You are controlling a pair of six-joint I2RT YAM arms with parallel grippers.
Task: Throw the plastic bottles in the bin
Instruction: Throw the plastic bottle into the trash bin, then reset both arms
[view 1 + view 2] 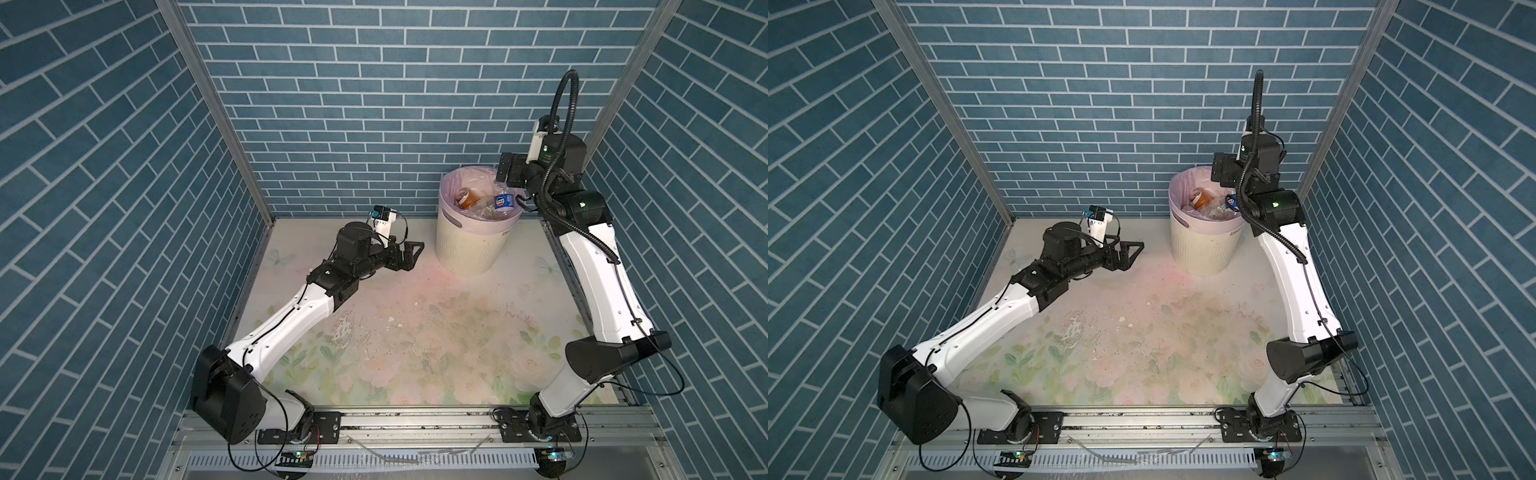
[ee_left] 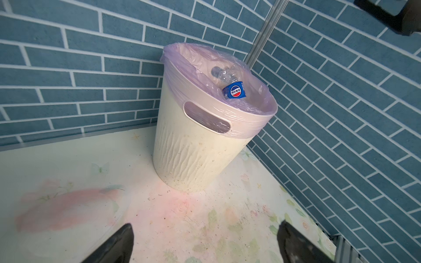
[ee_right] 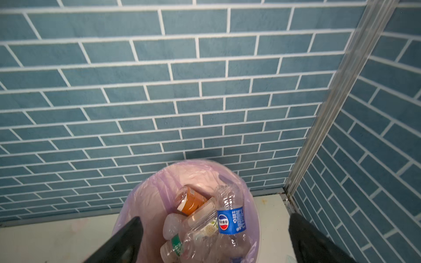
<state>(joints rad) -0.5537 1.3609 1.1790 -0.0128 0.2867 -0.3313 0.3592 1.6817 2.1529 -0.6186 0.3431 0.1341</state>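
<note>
We see the bin standing upright at about 1 o'clock on the counter, close to the back wall. A pink-lilac bag lines it and folds over the rim. The bottles lie piled inside the bin, tipped every way. On top, at the 3 o'clock side of the opening in both top views, a clear blue-label bottle leans against the bag. At the 9 o'clock side lies an orange bottle with a pale label. In the right wrist view we also make out a clear green-label bottle lower in the heap, among other clear ones that we cannot tell apart.

The right arm reaches up from 5 o'clock, and the right jaws hang over the bin's rim at about 2 o'clock, pointing nearly level. They stand wide open and hold nothing; the heap shows between them, below.

The left arm reaches in from 7 o'clock along the counter's 9 o'clock side. The left jaws sit high over the counter at the bin's 9 o'clock, near it but apart, pointing at 3 o'clock toward its wall. They too are spread wide, with nothing in their grasp.
</note>
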